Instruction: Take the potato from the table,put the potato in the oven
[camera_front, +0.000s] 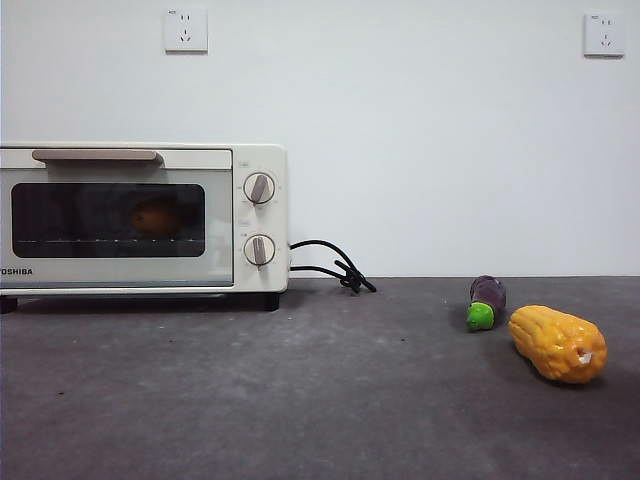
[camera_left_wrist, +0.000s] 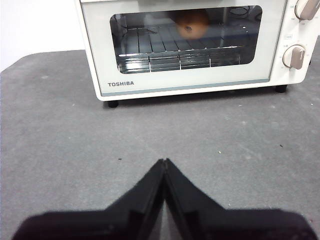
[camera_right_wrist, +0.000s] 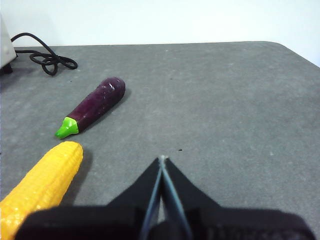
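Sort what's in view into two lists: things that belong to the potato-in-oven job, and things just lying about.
Part of the job:
- potato, inside, behind the shut door
- oven
- table

Just lying about:
- corn
- eggplant
- oven cord
- wall sockets

Left gripper and right gripper are both shut, holding nothing.

Potato (camera_front: 158, 217) inside oven (camera_front: 250, 150), on rack.

Eggplant (camera_front: 487, 301) just beside corn cob (camera_front: 557, 343); two wall sockets (camera_front: 186, 31).
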